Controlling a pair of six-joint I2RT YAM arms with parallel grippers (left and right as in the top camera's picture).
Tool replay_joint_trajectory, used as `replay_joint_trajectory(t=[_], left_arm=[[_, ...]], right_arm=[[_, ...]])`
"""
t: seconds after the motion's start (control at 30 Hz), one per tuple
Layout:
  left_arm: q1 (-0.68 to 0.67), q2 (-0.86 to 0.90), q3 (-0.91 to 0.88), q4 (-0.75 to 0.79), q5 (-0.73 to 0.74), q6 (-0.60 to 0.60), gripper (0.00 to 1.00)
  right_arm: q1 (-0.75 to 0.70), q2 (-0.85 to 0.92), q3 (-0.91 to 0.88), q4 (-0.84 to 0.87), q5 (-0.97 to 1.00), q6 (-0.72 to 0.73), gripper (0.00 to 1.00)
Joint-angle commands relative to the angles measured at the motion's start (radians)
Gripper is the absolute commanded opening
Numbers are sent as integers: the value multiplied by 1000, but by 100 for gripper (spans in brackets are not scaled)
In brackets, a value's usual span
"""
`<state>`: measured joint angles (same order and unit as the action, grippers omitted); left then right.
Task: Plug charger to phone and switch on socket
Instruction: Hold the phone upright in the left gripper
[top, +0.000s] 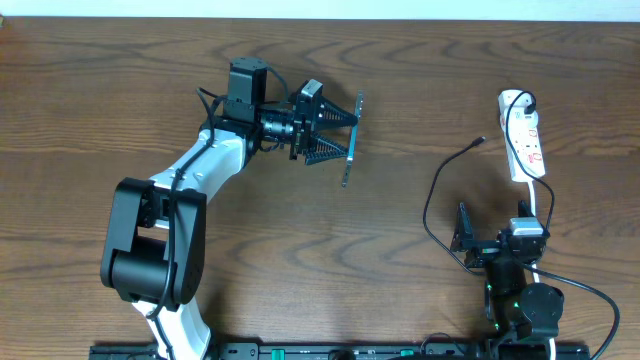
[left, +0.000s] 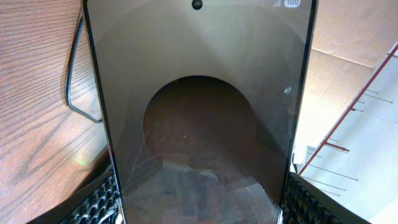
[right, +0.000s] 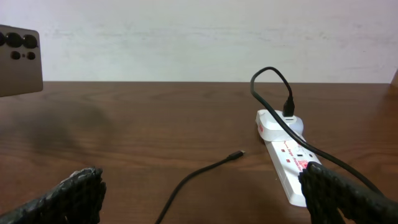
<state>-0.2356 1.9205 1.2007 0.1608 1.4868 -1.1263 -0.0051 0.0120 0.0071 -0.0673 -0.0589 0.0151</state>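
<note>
My left gripper (top: 338, 130) is shut on the phone (top: 351, 140) and holds it above the table, edge-on to the overhead camera. In the left wrist view the phone's glossy dark face (left: 199, 93) fills the frame between the fingers (left: 199, 202). Its back shows at the far left of the right wrist view (right: 18, 60). The white socket (top: 522, 135) lies at the right, with a black plug in its far end. The charger cable (top: 432, 195) loops from it, and its loose connector (right: 236, 154) lies on the table left of the socket (right: 283, 152). My right gripper (right: 199, 193) is open and empty, above the table near the socket's near end (top: 503, 228).
The brown wooden table (top: 150, 90) carries only these things. The socket's white cord (top: 548, 200) runs down past the right arm. A pale wall (right: 186, 37) stands behind the table's far edge.
</note>
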Motion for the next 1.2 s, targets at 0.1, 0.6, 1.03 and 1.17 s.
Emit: replay_joint_trajectory(t=[0.1, 0.6, 1.03, 1.17], left_arm=[[5, -13, 3, 6, 31, -5, 53], [5, -13, 3, 6, 10, -5, 53], [5, -13, 3, 71, -85, 4, 53], [5, -13, 3, 105, -100, 6, 53]], right_arm=[[7, -5, -2, -3, 4, 11, 99], [7, -5, -2, -4, 4, 11, 99], [7, -5, -2, -4, 4, 11, 99], [7, -5, -2, -4, 4, 11, 99]])
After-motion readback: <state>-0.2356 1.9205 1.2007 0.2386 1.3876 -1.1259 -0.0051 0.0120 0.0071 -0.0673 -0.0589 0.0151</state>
